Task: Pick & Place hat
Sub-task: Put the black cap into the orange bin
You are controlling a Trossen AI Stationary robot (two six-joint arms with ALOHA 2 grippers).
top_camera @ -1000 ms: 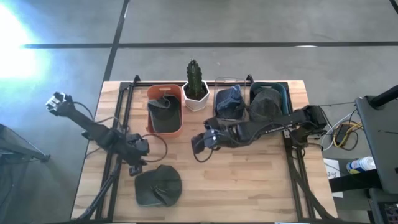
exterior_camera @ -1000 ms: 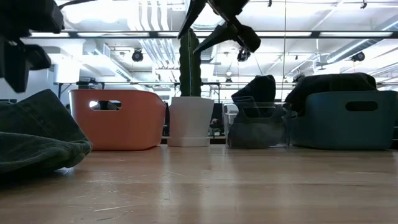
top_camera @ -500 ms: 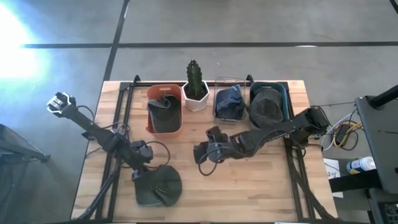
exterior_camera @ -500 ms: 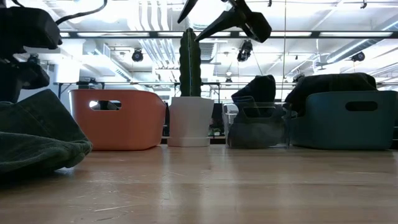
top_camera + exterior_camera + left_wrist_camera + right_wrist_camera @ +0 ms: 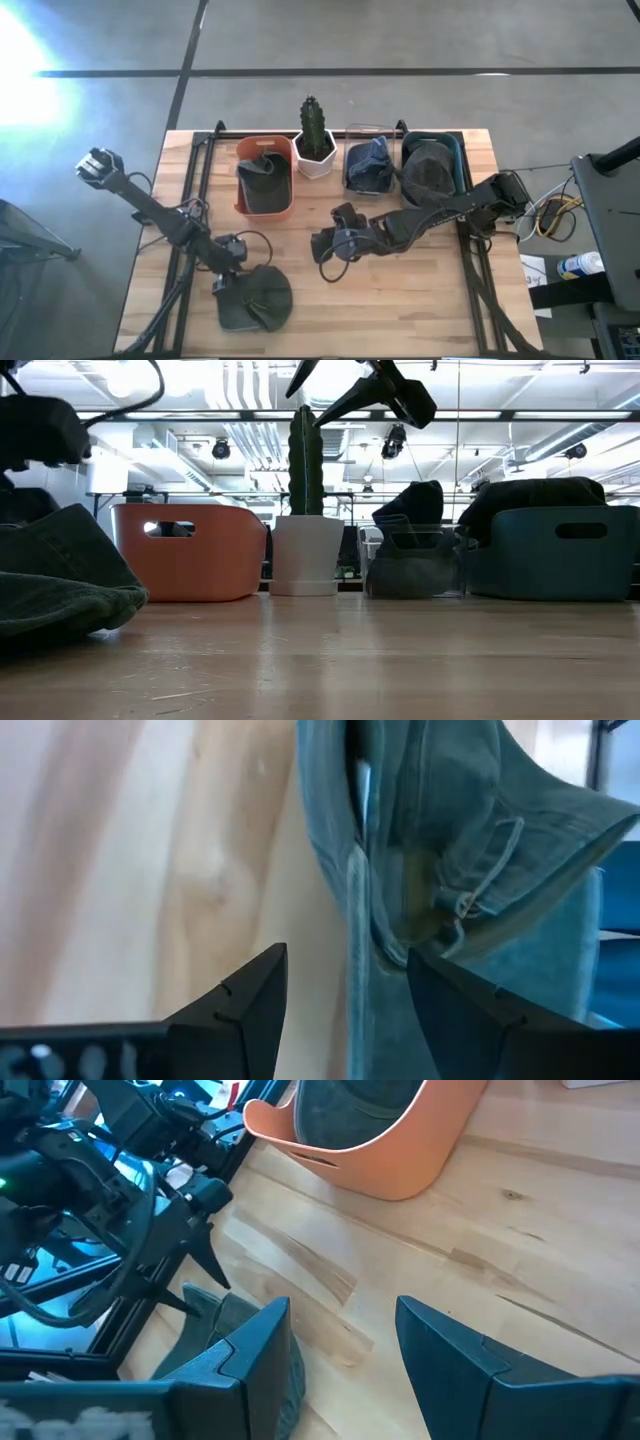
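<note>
- Left gripper [image 5: 222, 283], fingers spread apart, sits at the edge of the dark hat [image 5: 255, 300].
- Right gripper [image 5: 322, 245], fingers apart and empty, hovers mid-table, the orange bin [image 5: 265, 175] beyond it.

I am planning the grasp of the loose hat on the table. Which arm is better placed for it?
The left arm, probably. Its end effector is open at the edge of the dark green hat. The right end effector, also open, hangs over bare wood mid-table.

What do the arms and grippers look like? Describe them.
Both arms are dark and slim, built of jointed segments, with black cables looping beside them. The left gripper and right gripper each have two broad, flat, dark fingers that taper to angular tips. Some white markings show.
</note>
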